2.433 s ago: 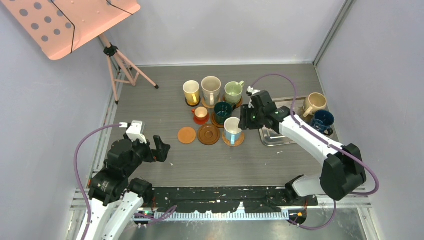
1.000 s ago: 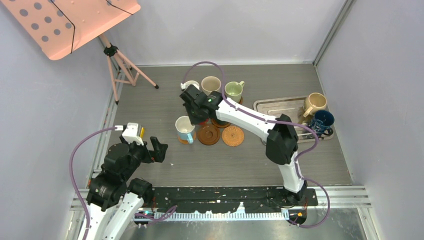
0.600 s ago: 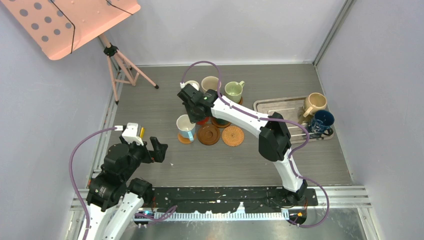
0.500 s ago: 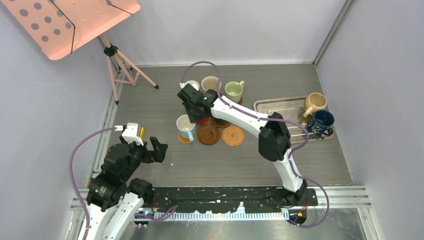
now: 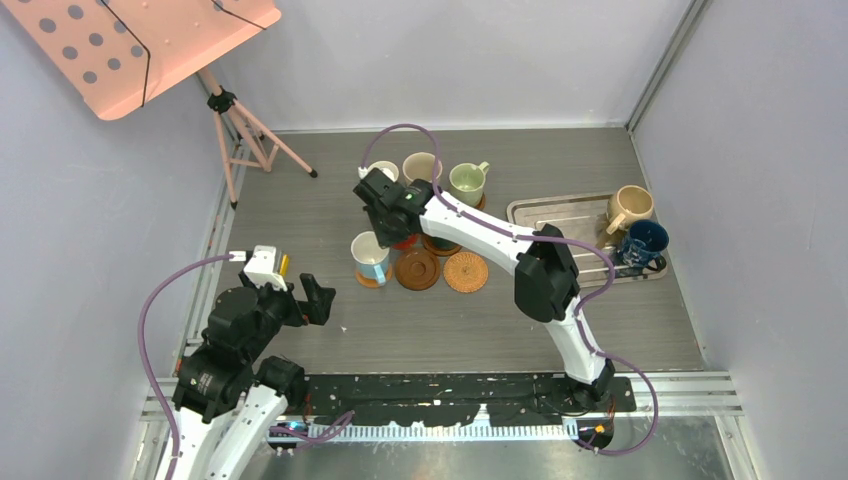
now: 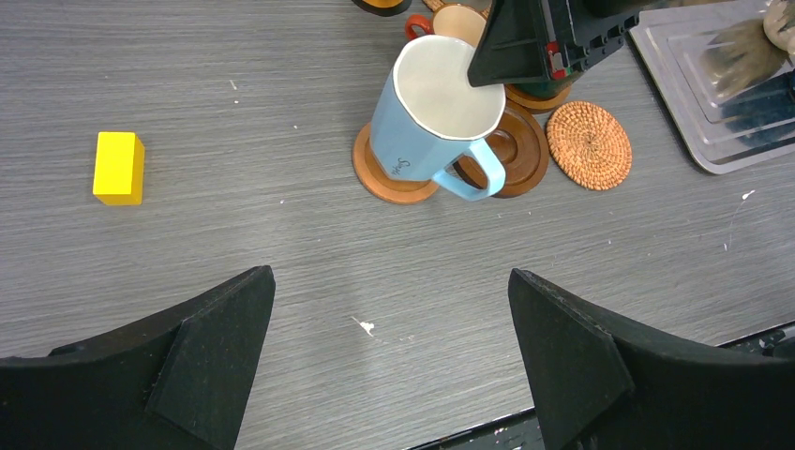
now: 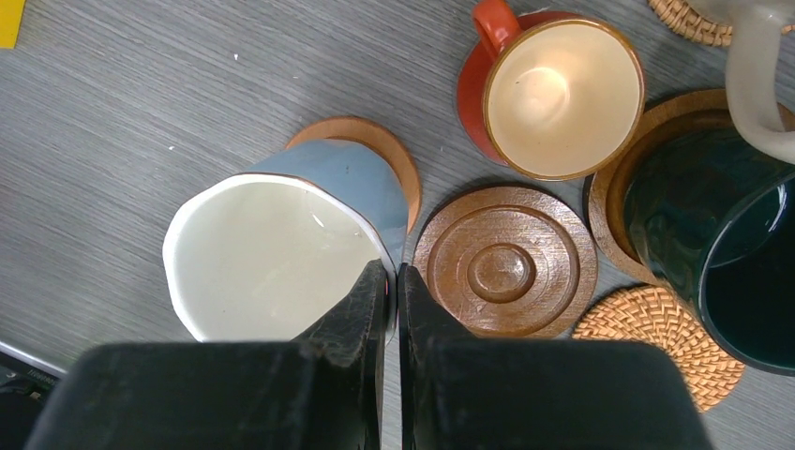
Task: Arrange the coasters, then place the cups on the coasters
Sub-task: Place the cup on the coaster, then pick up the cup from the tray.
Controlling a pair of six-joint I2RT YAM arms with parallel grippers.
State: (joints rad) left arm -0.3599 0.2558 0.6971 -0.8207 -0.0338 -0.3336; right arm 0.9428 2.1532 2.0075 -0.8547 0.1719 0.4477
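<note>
Spotter: Change first. The blue mug (image 5: pixel 371 255) has left the wicker coaster (image 5: pixel 465 271), just right of the ringed coaster (image 5: pixel 417 269). It now stands on the tan coaster (image 7: pixel 361 129), just left of that ringed one. Over the last second it has barely stirred.

Operator: Am I still holding it?

Spotter: You are. Your right gripper (image 7: pixel 391 277) has its fingers pinched together on the mug's rim, on the side nearest the ringed coaster. Your left gripper (image 6: pixel 389 274) hangs spread wide with nothing in it, well left of the ringed coaster.

Operator: What does that buy me?

Spotter: I'd call this mug placed, bar the letting go (whether it sits quite level I can't tell). The move also bares two coasters, the ringed one and the wicker, for the mugs not yet set down.

Operator: Where are those?

Spotter: In the tray (image 5: pixel 560 208), well right of the ringed coaster, you have a beige mug (image 5: pixel 630 205) and a navy mug (image 5: pixel 645 243), both at its far end.

Operator: Anything inside the mugs?

Spotter: Nothing in the blue one. The red mug (image 7: pixel 561 86), just behind the ringed coaster, shows a bare bottom too.
</note>
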